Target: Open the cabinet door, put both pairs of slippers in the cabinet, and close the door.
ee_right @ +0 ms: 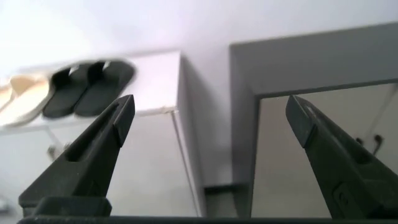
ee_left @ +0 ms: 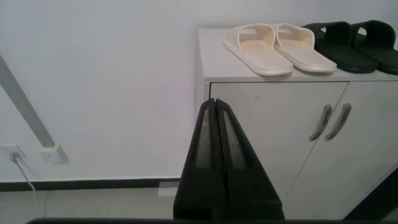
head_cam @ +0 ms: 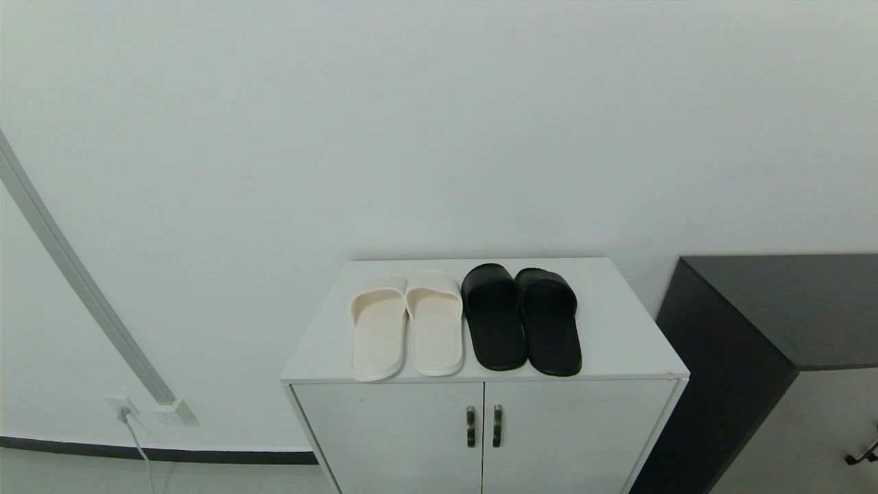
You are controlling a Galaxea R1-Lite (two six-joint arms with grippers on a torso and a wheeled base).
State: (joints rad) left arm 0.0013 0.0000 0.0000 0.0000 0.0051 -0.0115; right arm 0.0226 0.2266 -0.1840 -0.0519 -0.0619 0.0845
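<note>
Status: the task has not begun. The cabinet (head_cam: 638, 343) stands against the wall (head_cam: 439, 137) in the lower centre of the head frame, and both doors (head_cam: 405, 439) are shut.

Task items: both pairs lie on the top surface of the cabinet with toes toward the wall and heels at the front edge. The white slippers (head_cam: 405, 326) sit left of centre and the black slippers (head_cam: 521, 319) just beside them on the right, the inner shoes touching or very nearly so. A dark unit (head_cam: 754, 322) stands at the right of the frame, close to the cabinet's side.

Left pincer (ee_left: 216, 155): fully closed, its fingers pressed together, with nothing held.

Right pincer (ee_right: 210, 102): spread wide, with nothing held.

Governing relation: the handles (head_cam: 470, 426) are two upright bars side by side where the doors meet, at the bottom centre of the head frame. Their long axis is vertical, so a grip must close across them horizontally. The left wrist view faces the door fronts, with the handles (ee_left: 329, 121) ahead of the closed fingers and off to one side, well apart from them. The right wrist view looks past the cabinet's corner toward the dark unit (ee_right: 311, 62).

Judgement: the left arm appears better lined up with the handles, but its pincer must open first. Which arm is nearer cannot be settled.
</note>
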